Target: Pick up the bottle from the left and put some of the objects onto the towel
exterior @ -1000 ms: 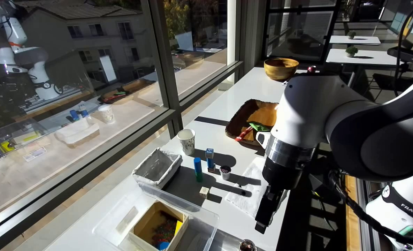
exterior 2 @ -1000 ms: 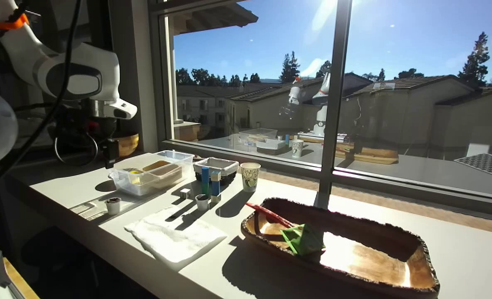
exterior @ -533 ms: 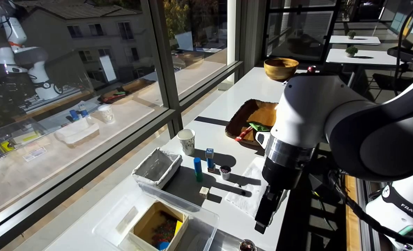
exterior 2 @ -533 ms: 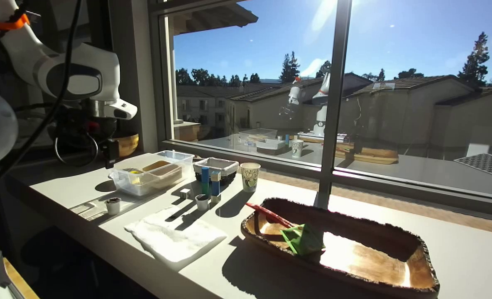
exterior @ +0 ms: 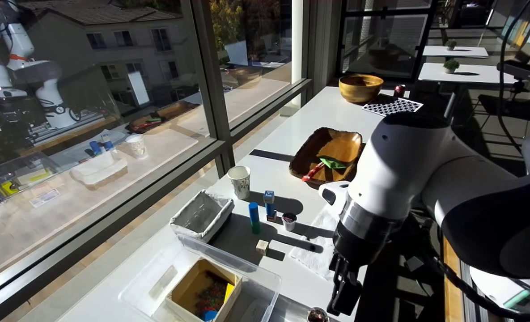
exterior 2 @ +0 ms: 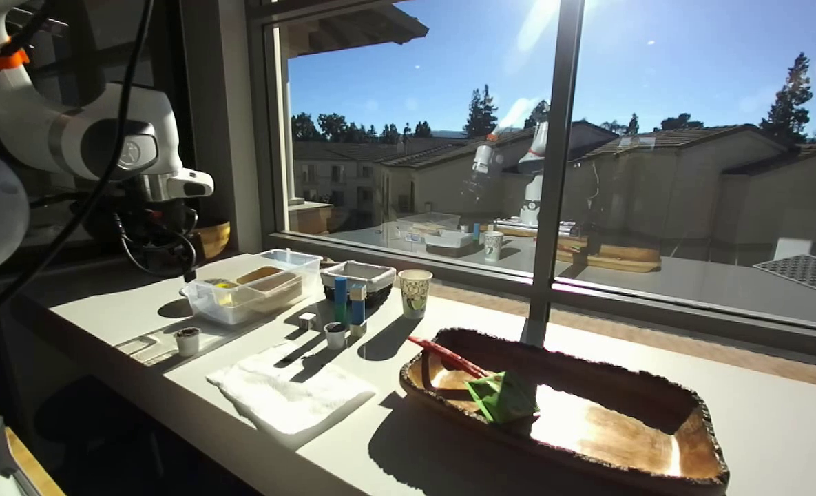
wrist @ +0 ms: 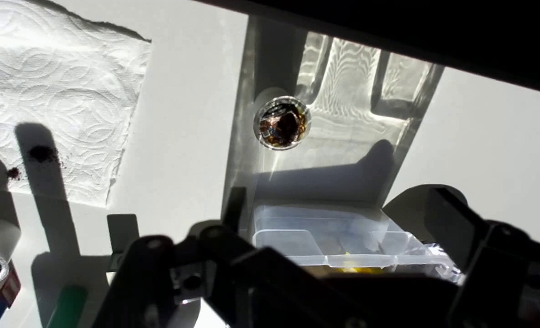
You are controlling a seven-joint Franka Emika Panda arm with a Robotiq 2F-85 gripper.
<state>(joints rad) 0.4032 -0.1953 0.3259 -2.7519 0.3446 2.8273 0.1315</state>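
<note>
- The arm (exterior: 394, 174) has dropped and turned since half a second ago, bringing the gripper (wrist: 342, 200) lower; a checkered sheet (exterior: 394, 105) it mostly hid now shows in an exterior view.
- The things on the table (exterior 2: 779, 434) lie just where they lay.
- The gripper's jaws stand wide apart above the table, with nothing gripped.
- The towel (exterior 2: 263, 387) lies flat and slightly wrinkled near the table's edge, between the clear bin's shadow and the wooden tray (exterior 2: 607, 386). One pair of its edges runs roughly along the table; the sides look close in length, so I cannot tell its long axis. Dark crumbs (wrist: 43, 153) sit on it.
- A blue-and-green column (exterior: 254, 218) stands upright between the basket (exterior: 223, 213) and the towel, blue end up.
- The clear bin (exterior 2: 228, 313) holds a tan box (exterior: 193, 281) with red and green bits, something yellow and something blue.
- The wooden tray holds a green packet (exterior 2: 503, 397) and a red stick (exterior 2: 449, 357) poking over the rim.
- One small white cup (exterior 2: 336, 337) stands near the towel, another small white cup (exterior 2: 188, 344) in the clear bin's shadow; both look dark inside.
</note>
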